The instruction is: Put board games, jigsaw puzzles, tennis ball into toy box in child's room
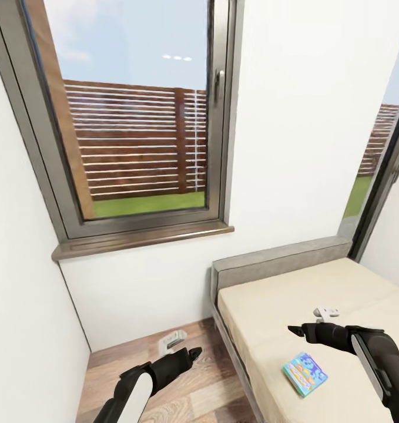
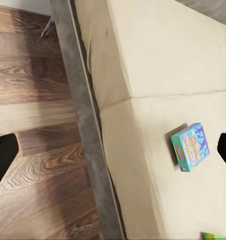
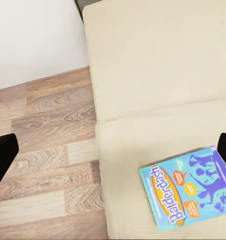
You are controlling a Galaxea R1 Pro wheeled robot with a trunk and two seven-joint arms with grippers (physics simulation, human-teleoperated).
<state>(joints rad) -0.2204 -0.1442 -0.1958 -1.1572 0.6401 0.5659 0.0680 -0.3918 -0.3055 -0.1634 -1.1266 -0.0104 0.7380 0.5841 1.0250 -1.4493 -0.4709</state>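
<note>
From the head view, the robot faces a white wall with a large grey-framed window (image 1: 128, 117) that looks out on a brown slatted fence and a strip of grass. Below and to the right stands a bed (image 1: 317, 288) with a grey upholstered frame and a cream mattress, and a flat blue board game box with colourful print (image 1: 305, 373) lies on the mattress near the lower right. The black left gripper (image 1: 193, 354) hangs over the wood-plank floor (image 1: 187, 399) beside the bed, its fingers looking spread apart and holding nothing. The black right gripper (image 1: 297, 332) hovers above the mattress, up and to the left of the blue box and clear of it; whether its fingers are spread or together cannot be told from here.

In the left wrist view, the two dark fingertips (image 2: 3, 155) sit at opposite edges of the picture, wide apart and empty. Between them run the plank floor, the grey bed frame and the cream mattress, with the blue box lying on the mattress (image 2: 190, 147). A sliver of green (image 2: 215, 235) shows at the picture's bottom right edge; what it is cannot be told.

In the right wrist view, the fingertips (image 3: 3, 157) are likewise spread wide with nothing between them. The blue box, lettered "Balderdash" (image 3: 190, 192), lies flat on the mattress, near the bed's edge by the floor
</note>
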